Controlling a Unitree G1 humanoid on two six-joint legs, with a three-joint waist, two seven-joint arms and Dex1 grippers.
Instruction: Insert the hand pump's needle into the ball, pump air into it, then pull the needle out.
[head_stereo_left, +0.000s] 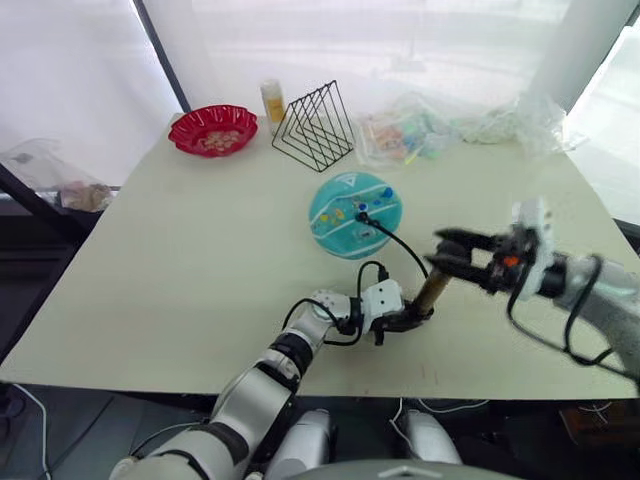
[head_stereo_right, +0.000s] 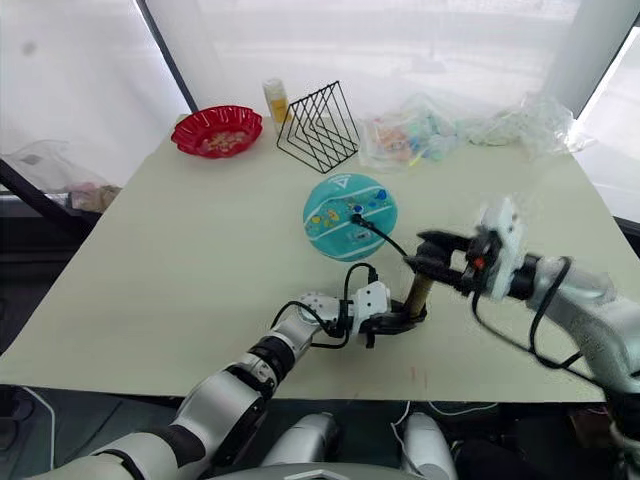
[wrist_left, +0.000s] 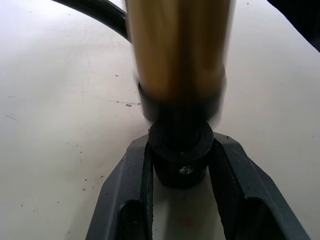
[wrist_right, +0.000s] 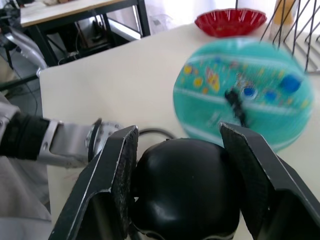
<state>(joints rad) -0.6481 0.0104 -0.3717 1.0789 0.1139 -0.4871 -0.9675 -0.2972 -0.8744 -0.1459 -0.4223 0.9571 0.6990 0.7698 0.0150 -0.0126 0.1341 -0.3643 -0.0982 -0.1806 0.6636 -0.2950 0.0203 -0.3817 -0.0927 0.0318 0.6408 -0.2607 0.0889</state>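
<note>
Near the front edge of the surface (head_stereo_left: 150, 290), you are mid-pump, with the needle (head_stereo_left: 361, 216) seated in the ball (head_stereo_left: 355, 214).

Your left claw (wrist_left: 181, 167) is clamped on the black base cap of the hand pump (head_stereo_left: 432, 290), pinning it upright just in front of the flattish ball. Your right claw (wrist_right: 180, 165) is closed around the black rounded handle on top. Drive that handle straight along the brass barrel, I judge, and keep the base planted so the thin hose (head_stereo_left: 395, 238) stays slack and doesn't tug the needle loose.
</note>
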